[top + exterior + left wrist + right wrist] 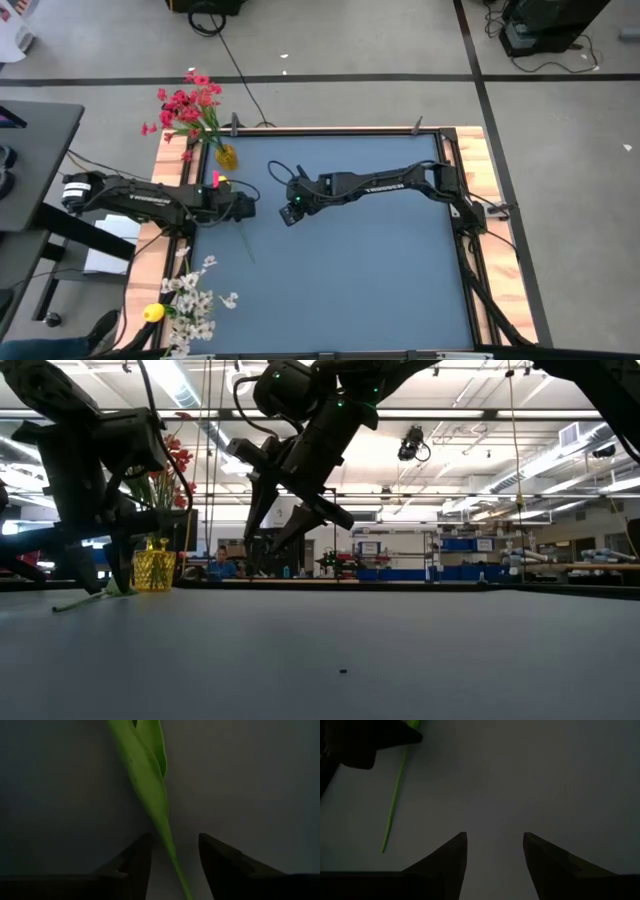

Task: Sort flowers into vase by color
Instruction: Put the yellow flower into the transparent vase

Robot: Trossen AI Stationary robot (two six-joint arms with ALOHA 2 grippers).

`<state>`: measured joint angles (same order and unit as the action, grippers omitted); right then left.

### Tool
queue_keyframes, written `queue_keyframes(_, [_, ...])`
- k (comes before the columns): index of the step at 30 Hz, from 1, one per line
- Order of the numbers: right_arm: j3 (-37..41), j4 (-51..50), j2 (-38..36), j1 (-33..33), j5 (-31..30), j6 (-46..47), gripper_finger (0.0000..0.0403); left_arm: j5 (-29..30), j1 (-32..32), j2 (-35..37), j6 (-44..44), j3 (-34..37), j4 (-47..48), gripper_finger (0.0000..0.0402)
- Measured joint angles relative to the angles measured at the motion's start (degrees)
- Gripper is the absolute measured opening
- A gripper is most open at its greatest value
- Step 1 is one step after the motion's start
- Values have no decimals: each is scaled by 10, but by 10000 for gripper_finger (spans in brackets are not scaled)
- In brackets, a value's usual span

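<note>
A green flower stem with a long leaf (145, 765) lies flat on the dark table; its free end shows in the right wrist view (394, 805) and in the low view (85, 600), and its blossom is partly hidden. My left gripper (175, 837) is open and low over the table (243, 207), one finger on each side of the stem. My right gripper (288, 212) hangs open above the table (290, 520), a little to the right of the left one, holding nothing. A yellow vase (227, 156) at the far left stands upright with red flowers (187, 105) in it.
White blossom sprays (195, 300) and a yellow tulip head (152, 313) lie at the table's near left corner. The table's wooden border (470, 150) runs around the dark mat. The right and near parts of the mat (380, 280) are bare.
</note>
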<state>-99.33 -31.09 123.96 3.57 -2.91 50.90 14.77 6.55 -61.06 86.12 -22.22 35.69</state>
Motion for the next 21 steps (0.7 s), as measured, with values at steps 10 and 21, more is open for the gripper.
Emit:
queue_keyframes(10, [0,-2,0,0,0,0,199,1,1,-1,-19,1,-7,106])
queue_keyframes(21, [0,-13,0,0,40,2,198,19,0,-1,-57,2,-17,19])
